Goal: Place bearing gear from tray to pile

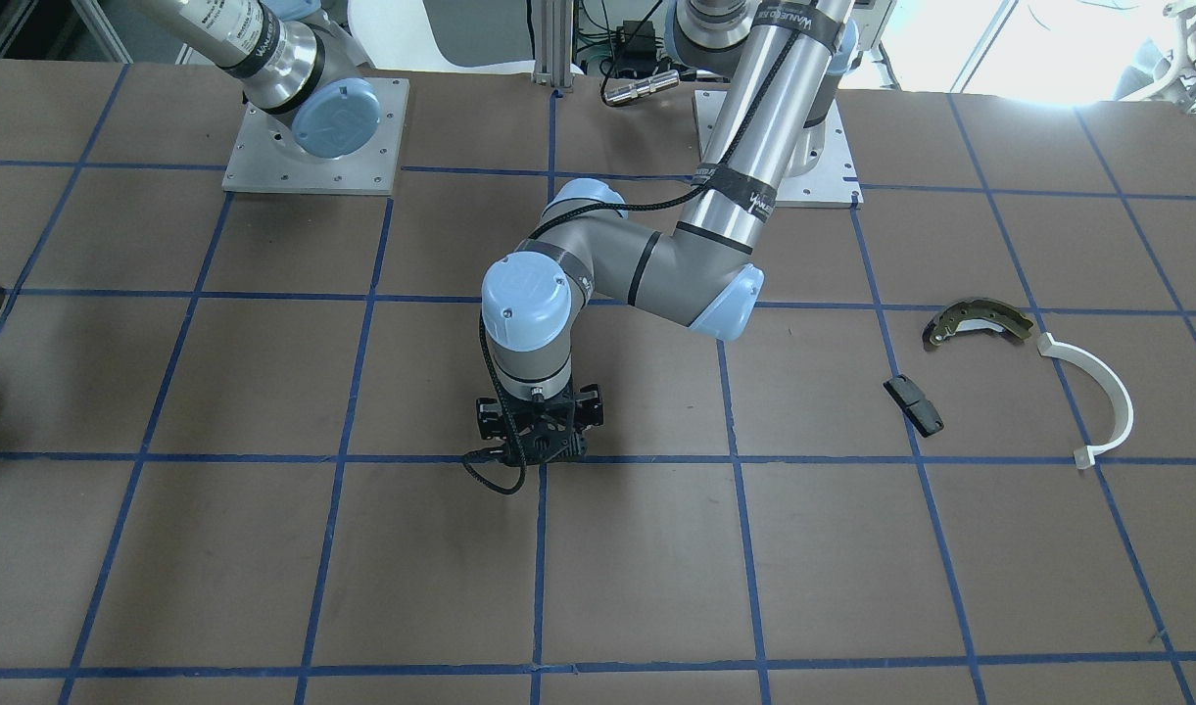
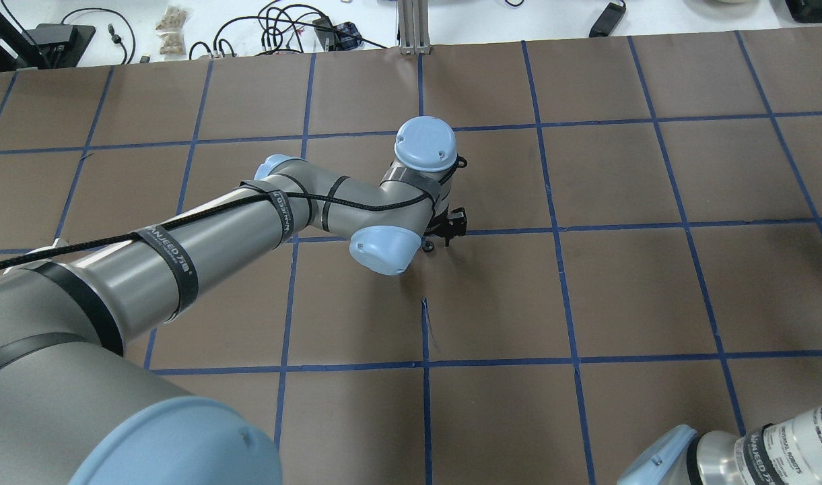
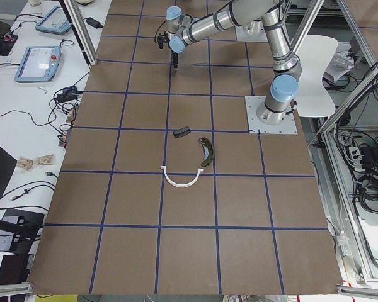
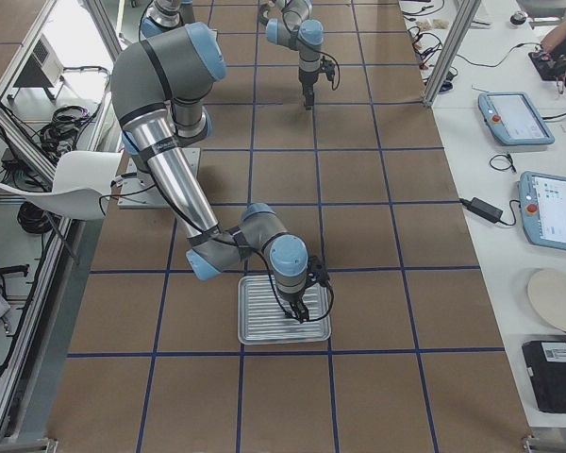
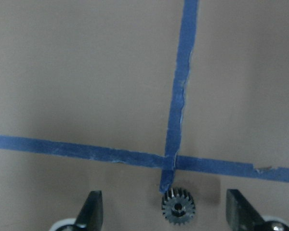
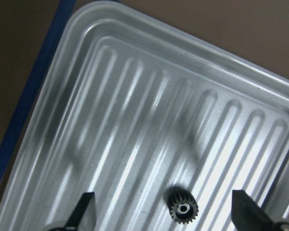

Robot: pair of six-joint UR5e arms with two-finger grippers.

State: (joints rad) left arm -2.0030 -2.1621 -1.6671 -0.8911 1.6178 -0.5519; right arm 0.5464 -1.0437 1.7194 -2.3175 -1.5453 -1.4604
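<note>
Plainly the right gripper [image 6: 166, 214] has the shorter job: it hangs over the tray [image 6: 135, 91] with its fingers spread wide and nothing held, and the bearing gear [image 6: 183, 207] lies on the ribbed tray floor in the gap between them, a little off-centre toward one finger. The gear rests flat with its bore facing up, so it has no long axis to line up with. A straight drop and a squeeze across the teeth looks like all the next move needs, though a small sideways nudge first would centre it. The left gripper [image 5: 166, 211] is likewise spread and empty, low over mid-table, where a second gear [image 5: 178, 207] sits flat just beside a tape crossing [image 5: 169, 160], between its fingers. The pile [image 3: 205, 153] – brake shoe [image 1: 975, 321], white arc [image 1: 1107, 392], black block [image 1: 914, 404] – lies on the robot's left side, well apart from the tray at the far right end. So the left arm is much the nearer to the pile, and the right arm alone is near the tray. Carrying the tray gear to the pile probably takes a relay through the table's middle.
</note>
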